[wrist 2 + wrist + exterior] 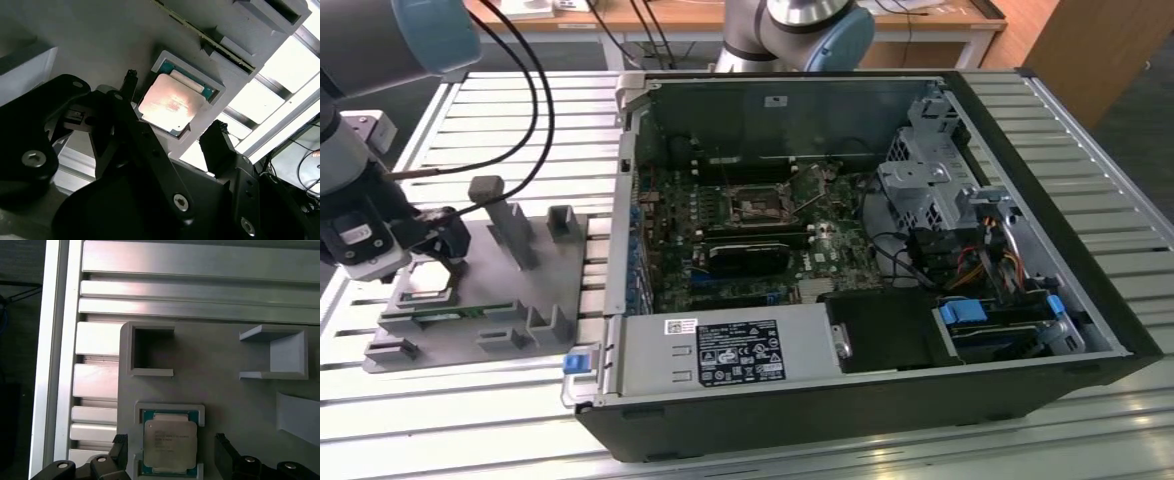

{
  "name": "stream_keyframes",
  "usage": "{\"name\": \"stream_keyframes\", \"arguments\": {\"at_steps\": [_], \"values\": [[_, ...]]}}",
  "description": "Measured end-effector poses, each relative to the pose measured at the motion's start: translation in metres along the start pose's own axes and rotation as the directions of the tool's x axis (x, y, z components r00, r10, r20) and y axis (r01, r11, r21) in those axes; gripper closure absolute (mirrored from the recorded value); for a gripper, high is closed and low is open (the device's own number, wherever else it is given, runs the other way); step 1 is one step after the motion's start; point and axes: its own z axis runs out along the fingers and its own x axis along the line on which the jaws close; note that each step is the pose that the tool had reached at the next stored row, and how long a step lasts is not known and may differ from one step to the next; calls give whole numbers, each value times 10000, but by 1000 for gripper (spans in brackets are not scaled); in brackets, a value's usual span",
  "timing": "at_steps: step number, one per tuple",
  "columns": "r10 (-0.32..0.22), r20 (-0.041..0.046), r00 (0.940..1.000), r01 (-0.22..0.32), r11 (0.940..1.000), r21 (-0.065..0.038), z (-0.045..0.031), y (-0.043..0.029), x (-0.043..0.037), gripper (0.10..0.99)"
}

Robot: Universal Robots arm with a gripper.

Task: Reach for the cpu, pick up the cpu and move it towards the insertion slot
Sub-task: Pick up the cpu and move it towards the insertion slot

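Here the gripper [171, 449] hangs with its fingers [121, 446] spread apart, one on either side of the cpu [170, 440], which lies in a square recess of the grey fixture [225, 400]. Well apart, inside the open computer case [854, 420], sits the insertion slot [758, 207].

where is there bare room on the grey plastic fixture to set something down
Bare grey fixture floor lies between the dark square pocket, the U-shaped bracket and the chip recess. Crowded at the silver square cpu, straddled by the open black gripper.
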Motion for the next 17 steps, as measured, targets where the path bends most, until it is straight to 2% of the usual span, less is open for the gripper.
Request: {"name": "stream_keyframes", "arguments": {"at_steps": [7, 9, 10, 17], "values": [[-3, 43, 10000, 3, 10000, 2, 64, -3, 0, 306], [-2, 49, 10000, 2, 10000, 3, 66, -3, 0, 322], [-3, 57, 10000, 3, 10000, 3, 67, -3, -1, 392], [-8, 150, 9999, 7, 10000, 5, 75, -3, 7, 408]]}}
